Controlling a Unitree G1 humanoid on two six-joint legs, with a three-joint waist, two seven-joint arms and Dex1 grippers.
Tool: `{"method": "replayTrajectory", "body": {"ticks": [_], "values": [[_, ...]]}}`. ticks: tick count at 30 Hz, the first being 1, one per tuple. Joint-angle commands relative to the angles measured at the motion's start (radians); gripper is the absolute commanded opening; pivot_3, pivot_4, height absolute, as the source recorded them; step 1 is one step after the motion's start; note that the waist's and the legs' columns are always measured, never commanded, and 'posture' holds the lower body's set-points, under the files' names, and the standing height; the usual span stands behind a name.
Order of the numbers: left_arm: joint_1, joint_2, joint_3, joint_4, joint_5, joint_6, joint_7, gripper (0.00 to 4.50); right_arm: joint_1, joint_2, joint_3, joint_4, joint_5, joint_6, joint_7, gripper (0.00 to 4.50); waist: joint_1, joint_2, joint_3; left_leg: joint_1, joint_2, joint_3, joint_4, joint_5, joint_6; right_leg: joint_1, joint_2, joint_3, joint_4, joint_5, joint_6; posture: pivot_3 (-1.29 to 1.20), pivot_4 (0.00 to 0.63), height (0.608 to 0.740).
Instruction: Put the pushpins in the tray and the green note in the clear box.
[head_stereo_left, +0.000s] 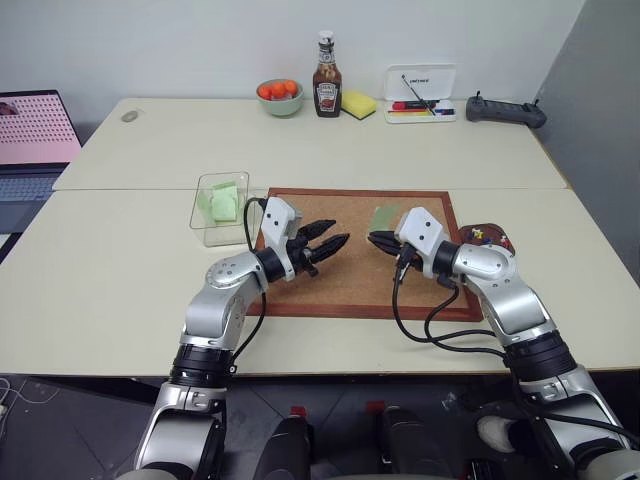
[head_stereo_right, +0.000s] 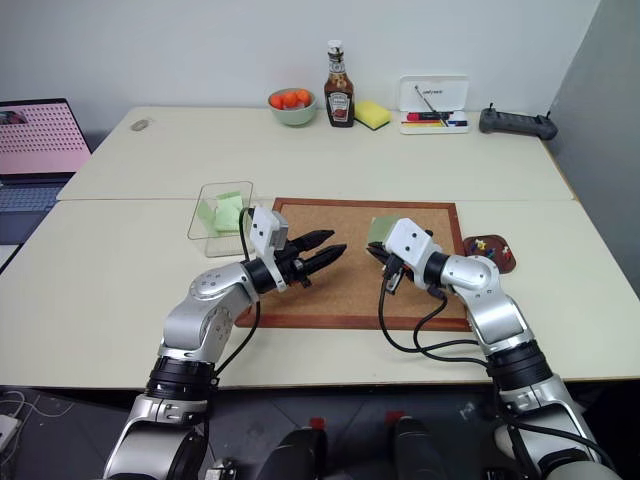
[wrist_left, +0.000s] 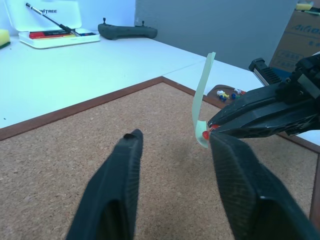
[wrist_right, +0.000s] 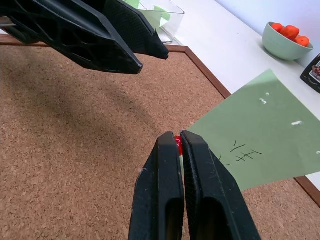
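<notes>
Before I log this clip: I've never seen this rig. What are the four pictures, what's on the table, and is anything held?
It is a two-armed humanoid robot at a table. Two pictures come from its head, looking down over the arms; the other two from a camera on each wrist.

On the table lies a cork board. Beside it stand a clear box holding green slips and a small dark tray holding coloured pushpins. At the back are a bowl of oranges, a sauce bottle and a marker tray.

The right hand is shut on a red pushpin with the green note hanging from it. The left hand is open and holds nothing.
</notes>
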Motion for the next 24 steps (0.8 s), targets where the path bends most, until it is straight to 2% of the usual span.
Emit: {"method": "replayTrajectory", "body": {"ticks": [1,6,13,22,23,24], "values": [[-0.046,-0.032,0.002,-0.036,-0.037,-0.002,0.000,3.29,-0.004,-0.010,-0.004,-0.028,-0.007,-0.028,0.005,0.00,0.001,0.000,0.000,0.000,0.000,0.000,0.000,0.000,0.000,0.000,0.000,0.000,0.000,0.000,0.000,0.00,0.150,0.740],[-0.098,-0.061,-0.014,0.020,-0.016,-0.028,0.004,4.23,-0.004,-0.013,0.001,-0.034,-0.015,-0.033,0.008,0.00,0.001,0.000,0.000,-0.001,0.000,0.000,0.001,0.000,0.000,0.000,0.000,0.000,0.000,0.000,0.000,0.00,0.150,0.740],[-0.192,-0.066,-0.088,0.194,0.076,-0.130,-0.045,4.23,-0.002,-0.012,-0.001,-0.052,-0.008,-0.019,0.013,0.00,0.002,0.000,0.000,-0.001,0.000,0.000,0.001,0.000,0.000,0.000,0.000,0.000,0.000,0.000,0.000,0.00,0.150,0.740],[-0.297,-0.111,-0.107,0.397,0.128,-0.238,-0.073,4.23,0.003,-0.009,-0.003,-0.067,-0.006,-0.005,0.007,0.00,0.001,0.000,0.000,-0.002,-0.001,0.000,0.001,0.000,0.000,-0.001,0.000,0.000,0.000,0.000,0.000,0.00,0.150,0.740],[-0.304,-0.113,-0.108,0.411,0.132,-0.245,-0.078,3.96,0.005,-0.009,-0.002,-0.070,-0.006,-0.003,0.007,0.00,0.001,0.000,0.000,-0.002,-0.001,0.000,0.001,0.000,0.000,-0.001,0.000,0.000,0.000,0.000,0.000,0.00,0.150,0.740],[-0.308,-0.115,-0.109,0.420,0.135,-0.251,-0.082,3.88,0.006,-0.009,-0.002,-0.071,-0.007,-0.002,0.007,0.00,0.000,0.000,0.000,-0.002,-0.001,0.000,0.001,0.000,0.000,-0.001,0.000,0.000,0.000,0.000,0.000,0.00,0.150,0.740]]}}
